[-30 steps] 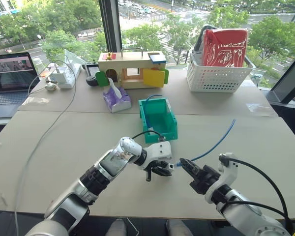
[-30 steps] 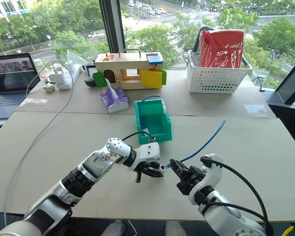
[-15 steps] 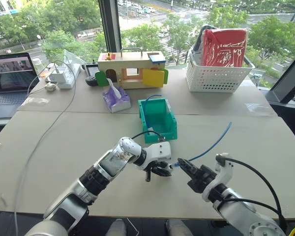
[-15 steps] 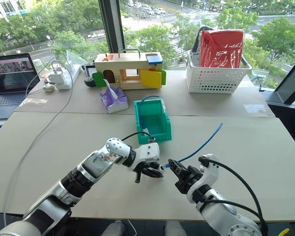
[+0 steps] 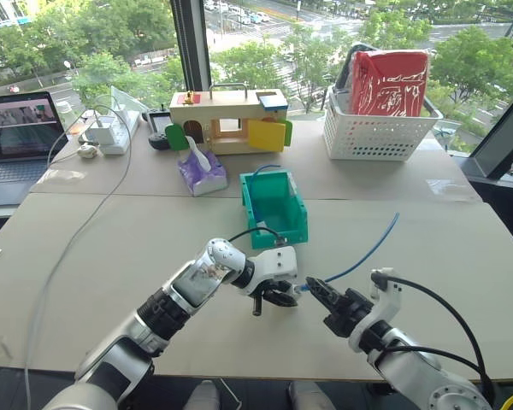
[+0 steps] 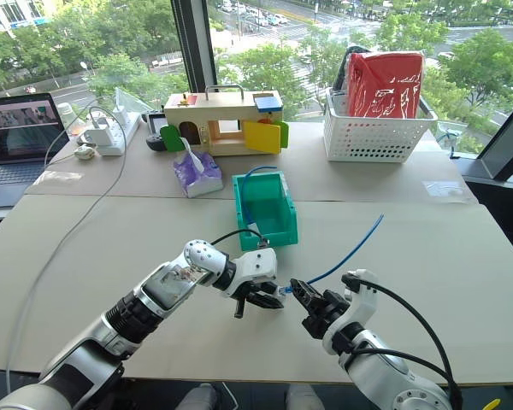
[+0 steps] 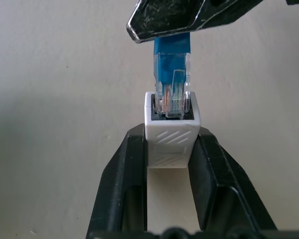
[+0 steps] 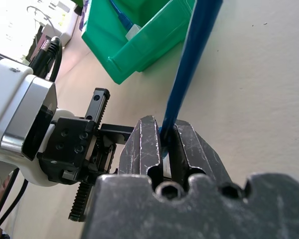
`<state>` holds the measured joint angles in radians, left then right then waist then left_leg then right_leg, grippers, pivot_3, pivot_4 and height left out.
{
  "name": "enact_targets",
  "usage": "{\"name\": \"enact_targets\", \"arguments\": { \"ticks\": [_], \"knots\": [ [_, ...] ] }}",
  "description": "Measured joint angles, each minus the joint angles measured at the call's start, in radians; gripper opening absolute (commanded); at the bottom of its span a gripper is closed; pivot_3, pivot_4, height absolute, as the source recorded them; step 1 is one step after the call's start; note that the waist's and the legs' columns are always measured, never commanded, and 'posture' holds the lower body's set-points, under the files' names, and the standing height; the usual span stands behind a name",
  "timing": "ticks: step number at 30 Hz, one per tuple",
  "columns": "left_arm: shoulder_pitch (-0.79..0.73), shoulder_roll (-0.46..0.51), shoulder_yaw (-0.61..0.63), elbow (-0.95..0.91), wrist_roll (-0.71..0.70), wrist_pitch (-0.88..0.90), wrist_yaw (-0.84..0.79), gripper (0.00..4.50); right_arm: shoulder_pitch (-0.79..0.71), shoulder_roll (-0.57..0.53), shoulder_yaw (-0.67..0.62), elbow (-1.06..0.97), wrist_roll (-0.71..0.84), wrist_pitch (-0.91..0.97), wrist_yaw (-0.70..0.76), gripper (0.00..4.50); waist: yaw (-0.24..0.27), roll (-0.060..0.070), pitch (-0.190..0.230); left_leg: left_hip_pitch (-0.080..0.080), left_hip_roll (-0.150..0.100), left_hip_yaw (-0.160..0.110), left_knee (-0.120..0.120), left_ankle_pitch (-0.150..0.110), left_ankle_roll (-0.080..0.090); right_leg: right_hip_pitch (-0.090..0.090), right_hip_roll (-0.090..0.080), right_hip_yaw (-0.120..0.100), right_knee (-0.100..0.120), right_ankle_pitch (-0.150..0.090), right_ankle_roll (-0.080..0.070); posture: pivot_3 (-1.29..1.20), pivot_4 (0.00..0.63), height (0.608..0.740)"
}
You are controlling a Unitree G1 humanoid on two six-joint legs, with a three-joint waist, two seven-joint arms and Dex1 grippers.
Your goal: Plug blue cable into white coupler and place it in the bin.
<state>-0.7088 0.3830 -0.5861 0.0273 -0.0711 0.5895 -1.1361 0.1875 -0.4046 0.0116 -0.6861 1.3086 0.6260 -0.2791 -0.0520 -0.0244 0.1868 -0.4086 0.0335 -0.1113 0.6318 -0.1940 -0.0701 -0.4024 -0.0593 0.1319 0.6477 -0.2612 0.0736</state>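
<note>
The left tool is closed on the white coupler; its 2 black fingers press on both sides of the small box. The right tool is closed on the blue cable, gripping it just behind the clear plug. The plug tip sits inside the opening of the coupler, and the 2 tools meet above the tabletop, close to its near edge. From the right tool the cable runs away over the tabletop toward the far right. The bin stands around the middle of the tabletop, just beyond the 2 tools, and another piece of blue cable with a white part lies inside it. A white basket stands at the far right edge, a laptop at the far left corner.
</note>
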Motion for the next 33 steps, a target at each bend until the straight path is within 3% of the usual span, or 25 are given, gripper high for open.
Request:
{"name": "enact_targets", "arguments": {
  "ticks": [33],
  "knots": [
    [-0.068,-0.022,-0.045,-0.052,0.033,0.246,0.041,0.67,-0.136,-0.051,0.021,-0.030,-0.142,0.180,-0.052,0.00,-0.016,-0.001,-0.009,0.008,0.000,0.000,0.000,0.000,0.000,0.009,0.000,0.000,-0.001,-0.003,0.005,0.00,0.150,0.740]
  ]
}}
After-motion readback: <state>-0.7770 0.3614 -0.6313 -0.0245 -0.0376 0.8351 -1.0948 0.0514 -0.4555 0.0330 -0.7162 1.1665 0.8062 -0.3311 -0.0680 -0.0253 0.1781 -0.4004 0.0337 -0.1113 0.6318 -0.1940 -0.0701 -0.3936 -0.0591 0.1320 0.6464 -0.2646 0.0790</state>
